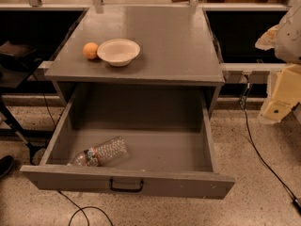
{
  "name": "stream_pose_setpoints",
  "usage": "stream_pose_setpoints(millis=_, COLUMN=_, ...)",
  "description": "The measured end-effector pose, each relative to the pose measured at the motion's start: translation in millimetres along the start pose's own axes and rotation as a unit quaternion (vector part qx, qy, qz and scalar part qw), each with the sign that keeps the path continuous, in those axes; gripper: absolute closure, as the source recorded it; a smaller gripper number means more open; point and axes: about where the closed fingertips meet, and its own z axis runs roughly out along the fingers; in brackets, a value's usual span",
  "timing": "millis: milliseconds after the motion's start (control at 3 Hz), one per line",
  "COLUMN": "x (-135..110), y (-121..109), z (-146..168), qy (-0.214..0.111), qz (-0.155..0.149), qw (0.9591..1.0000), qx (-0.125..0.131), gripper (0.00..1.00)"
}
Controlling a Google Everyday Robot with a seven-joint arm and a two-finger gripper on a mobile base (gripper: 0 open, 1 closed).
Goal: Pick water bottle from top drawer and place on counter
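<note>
The water bottle (99, 153) lies on its side in the front left part of the open top drawer (155, 149), its cap end towards the drawer's left front corner. The drawer is pulled fully out, and its black handle (126, 186) is on the front panel. The grey counter (174, 46) is above and behind it. My gripper (281, 98) hangs at the right edge of the view, level with the counter's front edge, well to the right of the drawer and far from the bottle. It holds nothing that I can see.
A white bowl (118, 51) and an orange (91, 50) sit on the counter's left front part. A black stand (14, 60) is at the left. Cables (256, 149) run over the speckled floor to the right of and in front of the drawer.
</note>
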Motion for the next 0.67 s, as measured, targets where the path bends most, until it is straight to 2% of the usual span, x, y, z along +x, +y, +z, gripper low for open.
stream_pose_setpoints(millis=333, x=0, y=0, z=0, qy=0.000, qz=0.000, qw=1.0000, qx=0.000, gripper=0.00)
stream_pose_setpoints(millis=667, x=-22, y=9, z=-3, qy=-0.009, qz=-0.042, qw=0.9991, qx=-0.002, gripper=0.00)
